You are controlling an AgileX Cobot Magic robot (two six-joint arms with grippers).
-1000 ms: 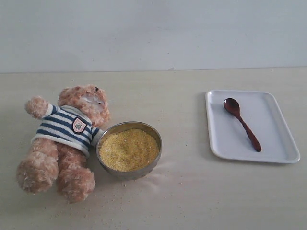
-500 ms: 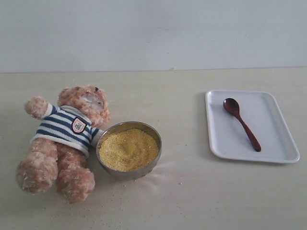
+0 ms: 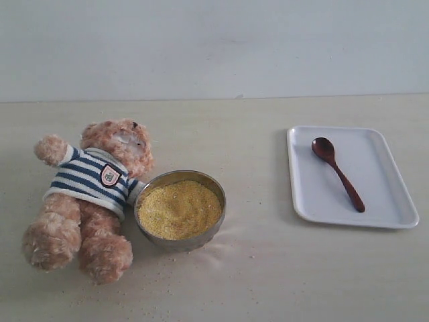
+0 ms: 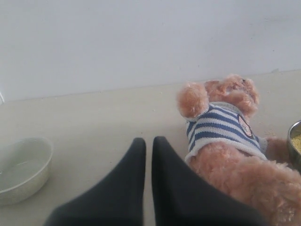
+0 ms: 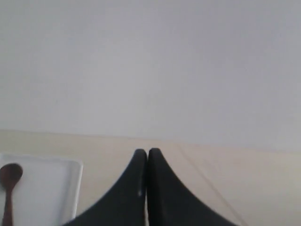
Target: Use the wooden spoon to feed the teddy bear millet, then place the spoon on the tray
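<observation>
The teddy bear (image 3: 94,191) in its striped shirt lies on its back at the left, also seen in the left wrist view (image 4: 230,141). Touching its side is the metal bowl (image 3: 179,209) heaped with yellow millet (image 3: 179,208). The wooden spoon (image 3: 337,172) rests diagonally on the white tray (image 3: 389,194) at the right; the right wrist view shows the spoon (image 5: 8,188) and a tray corner (image 5: 51,188). No gripper appears in the exterior view. My left gripper (image 4: 148,141) is shut and empty beside the bear. My right gripper (image 5: 147,151) is shut and empty, away from the tray.
A white empty bowl (image 4: 21,169) sits on the table, seen only in the left wrist view. Scattered millet grains (image 3: 161,275) lie on the beige table around the metal bowl. A pale wall (image 3: 214,47) stands behind the table.
</observation>
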